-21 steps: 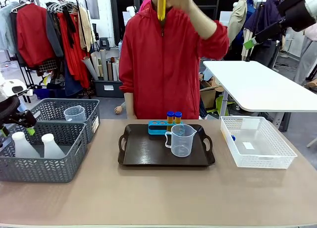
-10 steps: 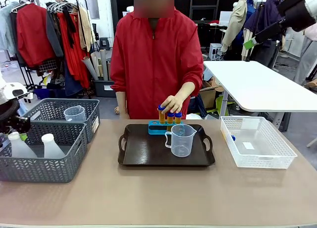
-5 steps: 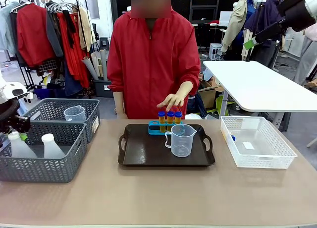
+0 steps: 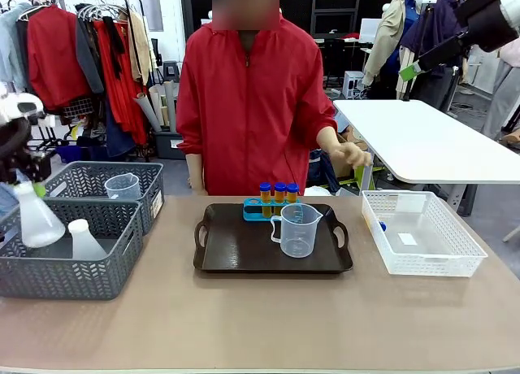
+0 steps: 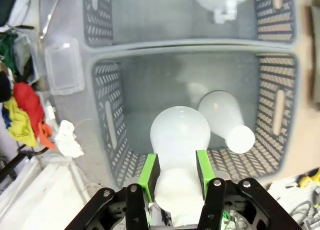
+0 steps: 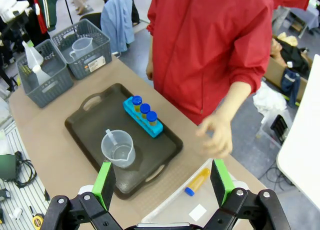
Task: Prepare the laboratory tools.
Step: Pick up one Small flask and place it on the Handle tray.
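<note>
Currently left tool (image 5: 176, 173) clamps conical flask (image 5: 179, 131) above grey basket (image 5: 107, 126).

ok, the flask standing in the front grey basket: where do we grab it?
Grip the standing flask by its narrow neck, coming straight down from above. It is upright, neck up. The cone body is wide and sloped, so jaws would likely slip there, and the walls of the grey basket block a side approach. The left gripper holds the held flask that way.

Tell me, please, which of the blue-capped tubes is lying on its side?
The lone tube in the white basket; the other three stand upright in the blue rack on the tray.
</note>
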You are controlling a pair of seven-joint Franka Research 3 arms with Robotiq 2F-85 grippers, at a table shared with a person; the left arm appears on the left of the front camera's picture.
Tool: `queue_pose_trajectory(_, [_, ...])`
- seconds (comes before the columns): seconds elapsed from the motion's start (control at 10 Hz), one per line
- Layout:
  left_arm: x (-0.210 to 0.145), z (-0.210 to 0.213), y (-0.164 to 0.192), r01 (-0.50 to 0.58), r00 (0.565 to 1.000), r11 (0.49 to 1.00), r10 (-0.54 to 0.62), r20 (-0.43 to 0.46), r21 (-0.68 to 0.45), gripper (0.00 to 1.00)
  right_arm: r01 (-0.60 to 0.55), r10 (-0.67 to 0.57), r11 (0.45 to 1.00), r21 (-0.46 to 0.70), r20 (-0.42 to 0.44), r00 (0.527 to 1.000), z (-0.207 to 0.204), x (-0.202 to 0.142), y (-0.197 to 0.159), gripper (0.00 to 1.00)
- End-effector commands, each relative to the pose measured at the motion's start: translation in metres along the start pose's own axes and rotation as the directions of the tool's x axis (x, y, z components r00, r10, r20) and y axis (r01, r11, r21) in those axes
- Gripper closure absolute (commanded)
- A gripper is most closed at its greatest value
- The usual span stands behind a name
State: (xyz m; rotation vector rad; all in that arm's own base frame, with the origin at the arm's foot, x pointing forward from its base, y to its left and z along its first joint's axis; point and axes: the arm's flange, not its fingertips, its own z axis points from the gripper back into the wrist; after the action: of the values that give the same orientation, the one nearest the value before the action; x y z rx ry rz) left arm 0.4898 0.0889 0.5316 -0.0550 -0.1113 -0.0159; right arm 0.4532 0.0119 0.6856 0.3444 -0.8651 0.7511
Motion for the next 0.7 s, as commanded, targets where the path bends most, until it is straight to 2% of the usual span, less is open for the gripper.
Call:
queue_pose_trajectory(0.0, [0.009,0.048,-0.012,0.009,1.0,1.0,-0.009,0.016,-0.01,1.0,0.001,-0.001,1.0,0.01,0.014,1.0,0.001,0.001,-0.001,0.0])
queue_pose_trajectory(0.1, [0.01,0.076,-0.02,0.036,0.999,0.999,-0.037,0.018,0.031,1.0,0.001,-0.001,1.0,0.01,0.014,1.0,0.001,0.001,-0.001,0.0])
queue_pose_trajectory(0.4, [0.004,0.157,-0.044,0.057,0.988,0.99,-0.075,0.138,0.127,1.0,0.001,-0.001,1.0,0.01,0.014,1.0,0.001,0.001,-0.001,0.0])
queue_pose_trajectory(0.6, [0.002,0.188,-0.045,0.052,0.969,0.981,-0.095,0.23,0.186,1.0,0.001,-0.001,1.0,0.01,0.014,1.0,0.001,0.001,-0.001,0.0])
